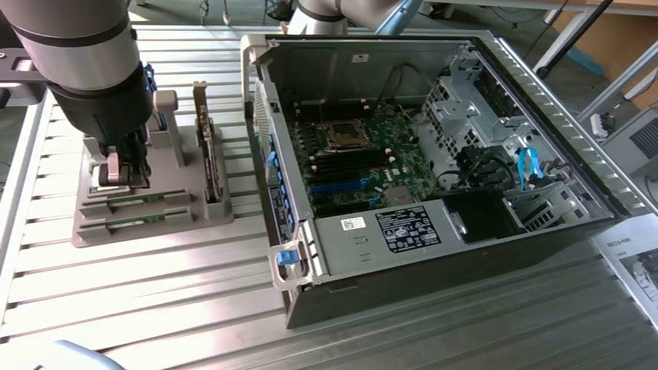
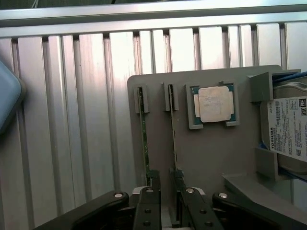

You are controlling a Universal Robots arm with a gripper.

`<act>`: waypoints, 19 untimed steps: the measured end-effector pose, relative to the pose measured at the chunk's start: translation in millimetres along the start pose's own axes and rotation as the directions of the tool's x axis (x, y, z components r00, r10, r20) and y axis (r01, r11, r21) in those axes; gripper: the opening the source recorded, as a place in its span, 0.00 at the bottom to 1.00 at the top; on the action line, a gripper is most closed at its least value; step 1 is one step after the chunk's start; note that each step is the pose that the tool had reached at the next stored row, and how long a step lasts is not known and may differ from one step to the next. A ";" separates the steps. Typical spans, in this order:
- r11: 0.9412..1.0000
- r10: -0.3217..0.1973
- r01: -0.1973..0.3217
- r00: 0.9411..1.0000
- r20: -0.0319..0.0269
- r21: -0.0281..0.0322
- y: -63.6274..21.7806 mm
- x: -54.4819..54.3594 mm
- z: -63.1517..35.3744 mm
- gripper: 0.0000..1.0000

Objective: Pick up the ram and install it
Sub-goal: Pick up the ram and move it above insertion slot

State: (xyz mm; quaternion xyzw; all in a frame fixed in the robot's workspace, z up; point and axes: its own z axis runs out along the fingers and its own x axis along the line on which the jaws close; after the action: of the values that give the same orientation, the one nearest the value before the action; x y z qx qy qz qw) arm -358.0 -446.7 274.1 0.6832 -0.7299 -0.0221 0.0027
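Two ram sticks stand on edge in slots of a grey holder (image 2: 211, 158), one ram stick (image 2: 143, 134) beside the other (image 2: 172, 129). My gripper (image 2: 166, 186) hangs low over their near ends, open. One dark finger (image 2: 152, 191) sits by the first stick's end and the other finger (image 2: 181, 191) by the second's, with a bare gap between them. In the exterior view the gripper (image 1: 115, 179) is down on the holder (image 1: 154, 223) at that view's left, above the green ram sticks (image 1: 142, 201). The open computer case (image 1: 432, 154) with its motherboard (image 1: 350, 162) lies to the right.
A square silver processor chip (image 2: 214, 103) and a hard drive (image 2: 288, 129) rest in the same holder. An upright expansion card (image 1: 211, 154) stands at the holder's edge, next to the case wall. Everything sits on a ribbed metal table (image 1: 154, 308).
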 end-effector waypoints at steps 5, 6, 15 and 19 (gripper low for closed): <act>1.000 0.000 0.000 1.000 0.000 0.000 -0.1 0.8 0.3 0.24; 1.000 0.000 0.000 1.000 0.000 0.000 -0.2 1.9 0.2 0.24; 1.000 0.000 0.000 1.000 0.000 0.000 -0.7 10.1 -0.1 0.24; 1.000 0.000 0.000 1.000 0.000 0.000 -0.9 13.2 -0.2 0.24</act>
State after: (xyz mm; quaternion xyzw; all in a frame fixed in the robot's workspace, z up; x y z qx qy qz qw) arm -358.0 -459.9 273.9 0.6831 -0.7299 -0.0221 0.0026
